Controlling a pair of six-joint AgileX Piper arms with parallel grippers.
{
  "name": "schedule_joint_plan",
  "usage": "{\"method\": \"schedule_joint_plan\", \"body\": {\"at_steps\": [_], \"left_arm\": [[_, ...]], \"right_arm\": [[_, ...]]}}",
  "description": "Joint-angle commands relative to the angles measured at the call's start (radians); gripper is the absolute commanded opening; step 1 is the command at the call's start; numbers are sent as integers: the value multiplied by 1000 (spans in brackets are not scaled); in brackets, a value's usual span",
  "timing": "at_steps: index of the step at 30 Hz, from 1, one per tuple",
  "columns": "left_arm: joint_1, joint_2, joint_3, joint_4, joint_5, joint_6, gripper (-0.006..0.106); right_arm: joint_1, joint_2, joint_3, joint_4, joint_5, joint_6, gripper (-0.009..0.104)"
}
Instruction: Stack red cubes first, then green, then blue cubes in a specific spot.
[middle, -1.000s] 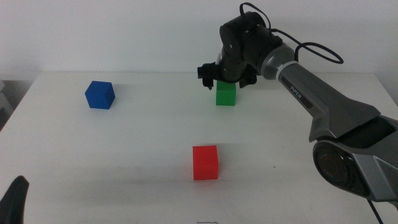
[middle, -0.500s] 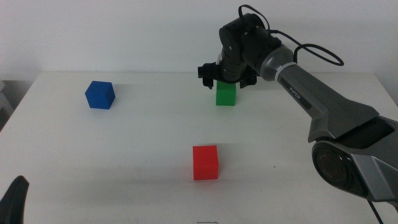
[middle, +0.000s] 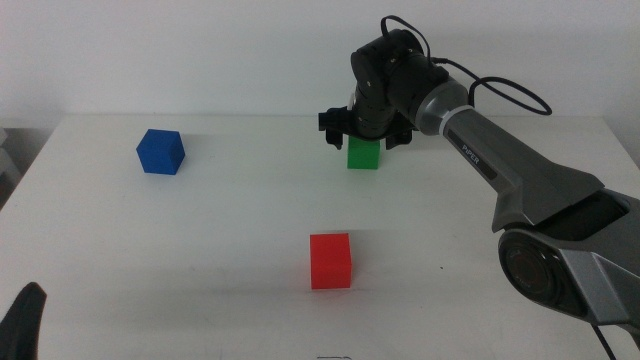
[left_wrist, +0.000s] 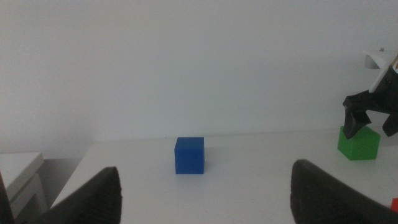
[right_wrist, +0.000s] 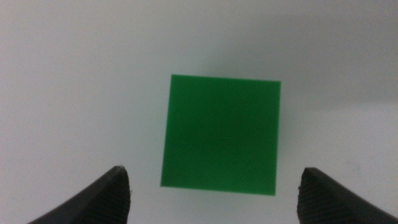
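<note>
Above the green cube (middle: 363, 154), right gripper (middle: 365, 136) spread wide, slightly lower than a second ago, cube unmoved

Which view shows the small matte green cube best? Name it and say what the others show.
The right wrist view: the small matte green cube sits mid-frame from straight above, between the open right gripper. The middle view shows it small, its top hidden by the gripper. The left wrist view catches it at the frame's edge.
</note>
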Motion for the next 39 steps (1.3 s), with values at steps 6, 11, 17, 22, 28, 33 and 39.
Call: {"method": "schedule_joint_plan", "body": {"at_steps": [6,11,17,22,28,33,39], "left_arm": [[-2,-20,-3,-12,-86,-9,93],[-2,-20,-3,-12,-86,-9,93],[-2,-20,-3,-12,-86,-9,93],[-2,-20,-3,-12,-86,-9,93],[-2,-20,-3,-12,-86,-9,93],[-2,-20,-3,-12,-86,-9,93],[-2,-20,-3,-12,-86,-9,93]], "right_arm": [[14,-63,-33,-146,-50,49,80],[26,-57,-33,-202,-49,71,78],[26,-57,-33,-198,-48,76,78],[26,-57,-33,-174,-44,109,78],[26,-45,-33,-152,-41,149,78],[26,-36,-33,-155,-38,158,77],[27,-35,-33,-162,-38,155,55]]}}
